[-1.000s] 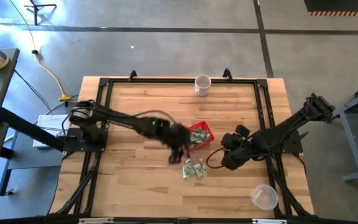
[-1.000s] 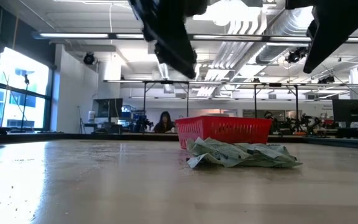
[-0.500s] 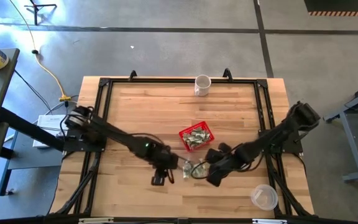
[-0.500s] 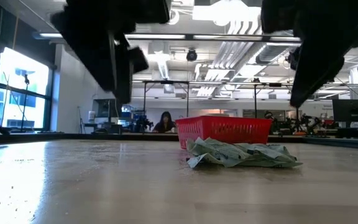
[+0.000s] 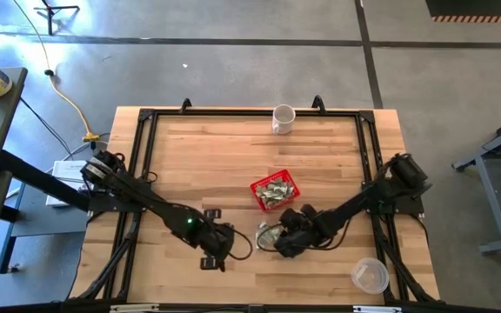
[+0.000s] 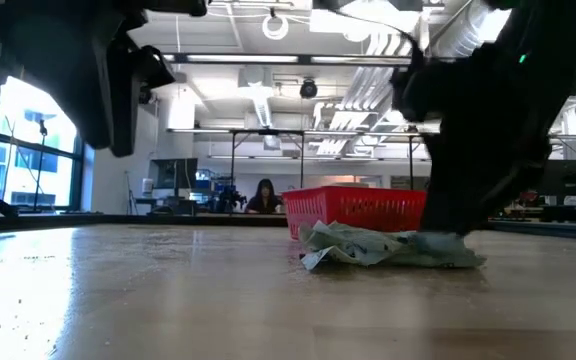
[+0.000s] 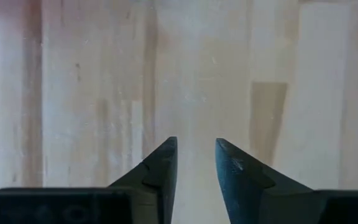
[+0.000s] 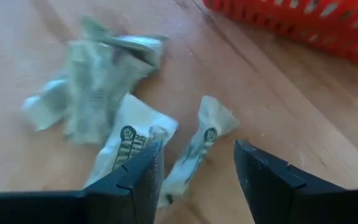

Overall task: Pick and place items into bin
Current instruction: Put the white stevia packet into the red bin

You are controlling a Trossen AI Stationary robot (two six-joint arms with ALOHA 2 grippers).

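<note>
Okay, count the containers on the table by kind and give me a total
Red basket: 1
White mug: 1
Clear plastic cup: 1
Total: 3 containers

Pale green-and-white printed paper pieces (image 8: pixel 123 124), bright red basket (image 5: pixel 274 190), light wood table (image 5: pixel 216 165).

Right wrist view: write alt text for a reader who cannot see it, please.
The right gripper, fingers open, hangs just above a loose cluster of crumpled green-and-white paper pieces on the wooden table, with one folded piece lying between the fingertips. The edge of the red basket shows beyond the pieces.
</note>
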